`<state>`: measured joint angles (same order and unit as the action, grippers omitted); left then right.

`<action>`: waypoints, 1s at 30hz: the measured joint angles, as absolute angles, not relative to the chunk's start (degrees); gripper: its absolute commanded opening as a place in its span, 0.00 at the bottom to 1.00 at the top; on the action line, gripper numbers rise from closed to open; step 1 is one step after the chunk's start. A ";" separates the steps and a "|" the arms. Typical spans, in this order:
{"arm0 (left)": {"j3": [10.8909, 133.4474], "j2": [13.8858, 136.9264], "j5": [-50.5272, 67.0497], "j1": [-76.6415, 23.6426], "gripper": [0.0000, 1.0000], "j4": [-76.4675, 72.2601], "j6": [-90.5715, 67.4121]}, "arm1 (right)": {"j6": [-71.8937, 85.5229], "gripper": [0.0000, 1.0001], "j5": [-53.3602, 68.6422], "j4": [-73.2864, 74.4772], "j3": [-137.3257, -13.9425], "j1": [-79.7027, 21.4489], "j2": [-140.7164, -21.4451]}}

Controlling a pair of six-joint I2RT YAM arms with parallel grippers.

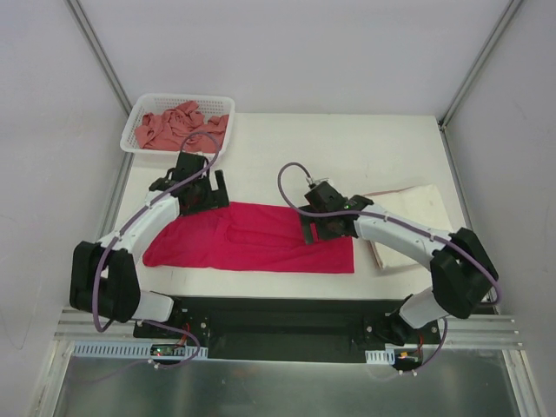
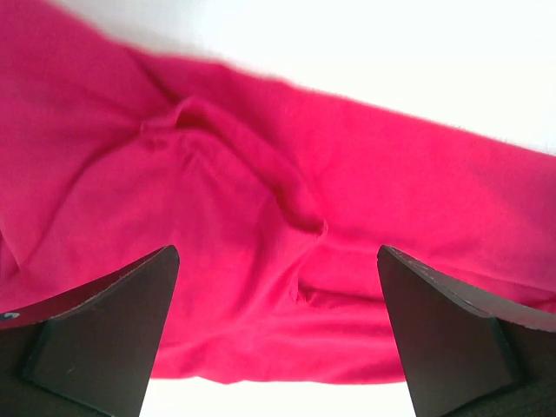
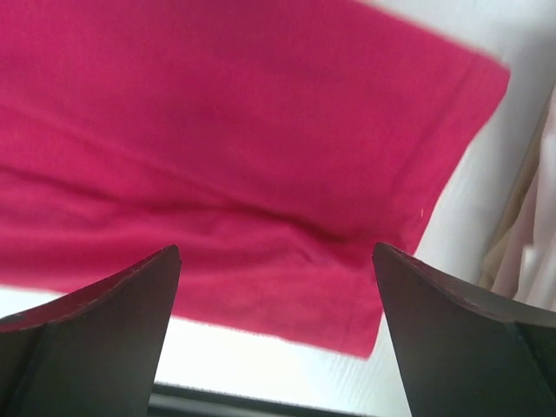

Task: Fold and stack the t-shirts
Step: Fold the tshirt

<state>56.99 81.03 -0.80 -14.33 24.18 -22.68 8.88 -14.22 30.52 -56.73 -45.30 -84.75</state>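
Observation:
The magenta-red t-shirt (image 1: 261, 239) lies as a long folded strip on the table, wrinkled at its left part. My left gripper (image 1: 201, 193) hovers open over its upper left edge; in the left wrist view the shirt (image 2: 261, 217) fills the space between the spread fingers (image 2: 104, 334). My right gripper (image 1: 314, 228) hovers open over the shirt's right part; the right wrist view shows its near right corner (image 3: 365, 321). The cream-white t-shirt (image 1: 415, 217) lies folded at the right. The salmon-pink t-shirt (image 1: 178, 126) is bunched in the basket.
A white mesh basket (image 1: 139, 117) stands at the table's back left corner. The table's near edge with a black base plate (image 1: 278, 317) runs just below the red shirt. Grey walls enclose the table (image 1: 347, 148).

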 measured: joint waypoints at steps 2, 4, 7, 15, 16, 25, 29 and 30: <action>53.98 77.91 -1.08 -14.33 0.99 24.47 -25.74 | 8.27 0.97 -13.98 30.00 -59.96 -43.94 -88.49; 51.99 77.67 -1.15 -14.33 0.99 24.53 -28.01 | 7.66 0.97 -13.32 29.34 -62.65 -42.68 -92.18; 50.15 79.92 -1.17 -14.33 0.99 25.10 -31.05 | 7.14 0.97 -11.57 28.71 -65.71 -40.84 -97.60; 54.08 92.82 -1.08 -14.50 0.99 26.09 -36.27 | 8.27 0.97 -7.64 25.82 -62.28 -39.66 -100.84; 55.48 93.97 -1.10 -14.70 0.99 26.17 -36.62 | 8.60 0.97 -6.79 24.97 -60.77 -39.70 -99.66; 73.54 108.62 0.01 -22.87 0.99 26.57 -35.97 | 11.27 0.97 -2.20 23.57 -47.66 -47.83 -87.15; 85.03 116.81 3.18 -26.87 0.99 26.15 -33.65 | 12.10 0.97 1.96 25.21 -44.56 -52.77 -83.24; 87.46 118.45 4.08 -27.64 0.99 26.20 -33.19 | 12.21 0.97 2.70 25.54 -44.40 -53.54 -83.05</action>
